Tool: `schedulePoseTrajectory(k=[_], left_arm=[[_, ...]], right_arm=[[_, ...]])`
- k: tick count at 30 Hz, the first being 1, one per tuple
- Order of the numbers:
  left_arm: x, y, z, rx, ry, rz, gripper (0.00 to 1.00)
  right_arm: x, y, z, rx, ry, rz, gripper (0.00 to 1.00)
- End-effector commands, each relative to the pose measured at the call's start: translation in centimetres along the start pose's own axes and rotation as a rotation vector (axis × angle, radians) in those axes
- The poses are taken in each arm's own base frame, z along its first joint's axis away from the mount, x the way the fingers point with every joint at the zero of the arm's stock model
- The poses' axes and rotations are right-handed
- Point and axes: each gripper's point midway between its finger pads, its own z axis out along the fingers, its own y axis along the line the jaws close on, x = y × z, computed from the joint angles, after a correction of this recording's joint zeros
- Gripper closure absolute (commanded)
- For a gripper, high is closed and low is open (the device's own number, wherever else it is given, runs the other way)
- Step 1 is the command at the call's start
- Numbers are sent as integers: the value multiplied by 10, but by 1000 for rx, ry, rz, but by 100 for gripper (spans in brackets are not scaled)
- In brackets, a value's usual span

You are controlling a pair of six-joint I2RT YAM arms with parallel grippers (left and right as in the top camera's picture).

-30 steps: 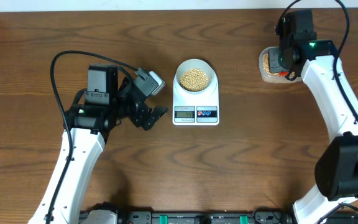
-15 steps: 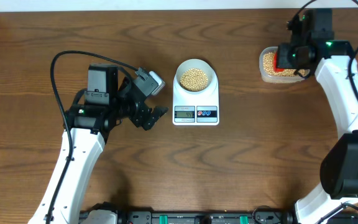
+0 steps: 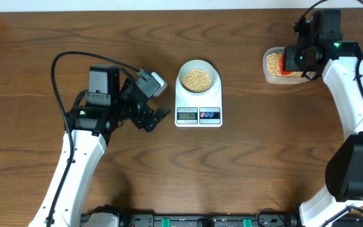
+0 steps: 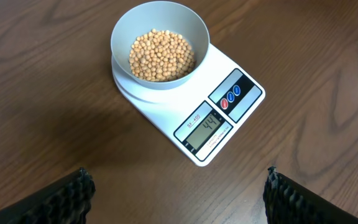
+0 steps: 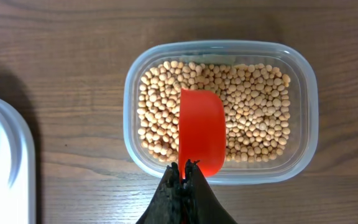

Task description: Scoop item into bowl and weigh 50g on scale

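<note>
We are seeing many small round beans [image 4: 161, 56], tan-yellow and smooth, each like a pea. They are lying in a loose heap in the bottom of one pale grey bowl [image 4: 124, 28] with a smooth rim, and they are filling it only partly. The bowl is standing on the round plate of one flat white scale [image 4: 166, 121], which is resting on the brown wooden table [image 4: 42, 124].

The grey display [image 4: 207, 126] is showing "44". The small print above it is looking like "SF-400". Beside the display, three buttons [image 4: 231, 96] are showing, one red and two blue.

More of the same beans are filling one clear tub [image 5: 309, 124] with rounded corners, well apart from the scale, on the right side of the table. One red scoop [image 5: 202, 127] is hanging over these beans.

The right gripper [image 5: 184, 169] is pinching the near end of the scoop, with its two fingers pressed together. The left gripper [image 4: 178, 196] is hovering near the scale, with its two fingers [image 4: 64, 199] spread wide and holding nothing.
</note>
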Motion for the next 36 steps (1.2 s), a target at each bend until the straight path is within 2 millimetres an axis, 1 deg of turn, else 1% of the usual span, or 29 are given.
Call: schedulePoseTrajectory(k=[1,4,8,11,17,23,36], left_arm=[[1,-3,1,15,-2,-15,11],[1,-3,1,15,-2,-15,11],[1,-3,1,15,-2,-15,10],[1,-3,1,15,-2,-15,11],[1,-3,1,15,-2,-15,11],[1,-3,1,15,-2,-15,10],[1,-3,1,15,-2,-15,11]], right_arm=[[12,-2,10,7,32,-15,99],[12,3,12,-23,26,-14,99],[8,16,11,-98,13,-3,99],[7,20,11,-122,8,22,99],[6,20,11,-126,5,55,99],[5,9,11,-115,5,102,99],[1,-16,4,-198,-11,216,99]])
